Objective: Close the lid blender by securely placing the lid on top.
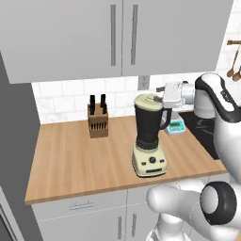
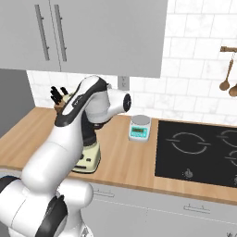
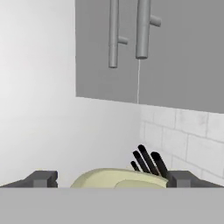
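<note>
The lid [image 1: 147, 100] apparently sat seated on the blender [image 1: 149, 136], so the pincer [image 3: 111, 179] was spread, released, around it.

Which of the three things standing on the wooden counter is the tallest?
The black-jarred blender on its cream base; the wooden knife block and the small white scale stand lower.

A tall black tapered blender jar [image 1: 149, 126] with a side handle stands upright on its squat cream base (dial and small buttons on the front) on the wooden counter — a round pale cream-yellow lid [image 1: 148, 100] sits flat on its mouth.
</note>
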